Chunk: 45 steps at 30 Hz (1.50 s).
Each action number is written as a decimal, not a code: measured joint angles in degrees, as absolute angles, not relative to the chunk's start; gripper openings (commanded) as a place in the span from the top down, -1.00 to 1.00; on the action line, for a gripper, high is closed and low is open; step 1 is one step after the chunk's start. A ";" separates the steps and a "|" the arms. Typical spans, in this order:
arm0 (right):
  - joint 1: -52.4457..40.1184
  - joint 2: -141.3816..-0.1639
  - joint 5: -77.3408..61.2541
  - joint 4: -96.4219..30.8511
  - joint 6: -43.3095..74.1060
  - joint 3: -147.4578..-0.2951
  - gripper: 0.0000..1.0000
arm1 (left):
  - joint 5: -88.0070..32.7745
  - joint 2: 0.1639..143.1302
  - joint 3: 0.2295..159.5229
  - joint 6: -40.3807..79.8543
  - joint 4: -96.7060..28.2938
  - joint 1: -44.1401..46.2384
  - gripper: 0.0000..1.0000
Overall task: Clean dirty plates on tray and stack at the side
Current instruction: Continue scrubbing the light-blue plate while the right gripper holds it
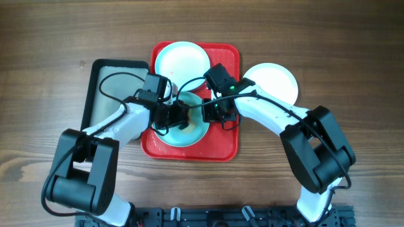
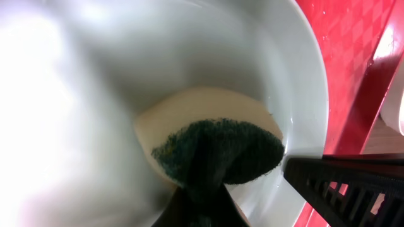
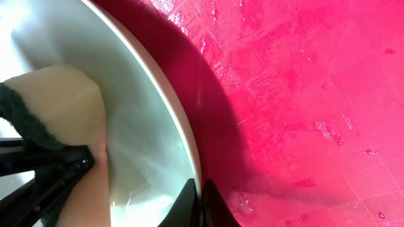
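Step in hand: scrubbing the lower plate [image 1: 192, 133], which sits in the lower middle of the red tray [image 1: 224, 144], at the centre of the overhead view.

Left gripper [image 1: 178, 117]: pinched on a sponge [image 2: 202, 116], yellow foam with a green scouring face, pressed into the plate's well.

Right gripper [image 3: 199, 195]: clamped narrowly on the plate's right rim, one finger inside and one outside, at the bottom of its own wrist view.

Other plates: the upper plate [image 1: 182, 60] lies at the top of the tray. The side plate [image 1: 273, 81] is off the tray, on the table just right of it.

Grey tray [image 1: 113, 82]: left of the red one and not involved.

Doing it well: I'd hold the rim clamp firm, because the tray looks wet and the plate could skate under the scrubbing. Sweep the sponge around the whole well and up the wall, foam face down.

Watch for: the two grippers are close together, so strokes toward the right rim should stop short of the clamp.

Dirt: I see no red smear on the bare parts of the plate. Under the sponge I cannot tell.
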<state>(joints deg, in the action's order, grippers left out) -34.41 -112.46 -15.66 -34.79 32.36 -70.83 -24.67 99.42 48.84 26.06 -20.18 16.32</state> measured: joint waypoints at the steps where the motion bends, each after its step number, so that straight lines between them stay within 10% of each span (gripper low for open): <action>1: -34.41 -112.46 -15.68 -34.79 32.36 -70.83 0.92 | -24.12 99.20 48.84 26.06 -20.32 16.32 0.92; 15: -34.46 -112.46 -16.32 -34.81 32.36 -70.83 0.91 | -13.34 96.01 48.73 26.06 -25.12 15.62 0.92; 45: -34.46 -112.46 -16.29 -34.85 32.36 -70.83 0.91 | -32.27 96.01 48.36 27.33 -15.46 15.57 0.92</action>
<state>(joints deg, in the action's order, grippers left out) -34.46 -112.46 -16.29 -34.85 32.36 -70.83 -32.27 96.01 48.36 27.33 -15.46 15.57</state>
